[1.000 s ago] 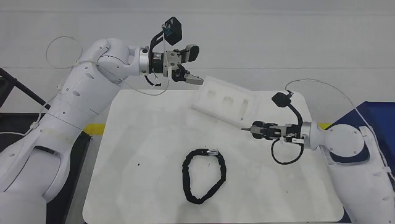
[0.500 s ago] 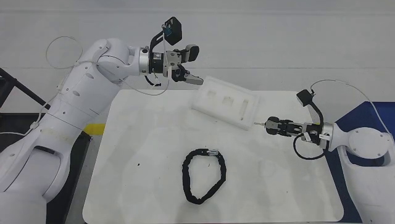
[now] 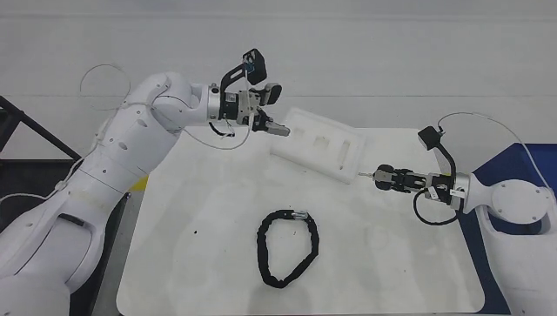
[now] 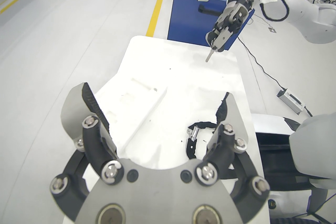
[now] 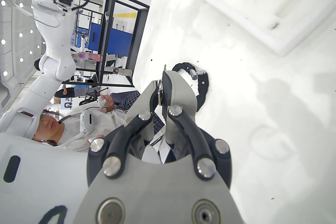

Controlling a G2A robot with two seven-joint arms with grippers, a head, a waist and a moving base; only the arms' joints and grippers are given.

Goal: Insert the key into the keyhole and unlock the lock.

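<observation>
- One white table [image 3: 200, 229] carries a foam tray [image 3: 318, 144].
- Looped chain lock [image 3: 287, 248] lies well in front of the tray.
- Empty left gripper [image 3: 277, 128] hovers wide open at the tray's left end.
- Beside the tray's right corner, right gripper [image 3: 380, 178] pinches the key [image 3: 364, 176]; shaft level, pointing left, chain lock off its tip toward the robot.

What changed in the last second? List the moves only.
The right pincer, shut on the key, pulled back from the middle of the table towards the robot's right. The left pincer, open, shifted slightly towards the foam tray. The chain lock and tray stayed put.
</observation>
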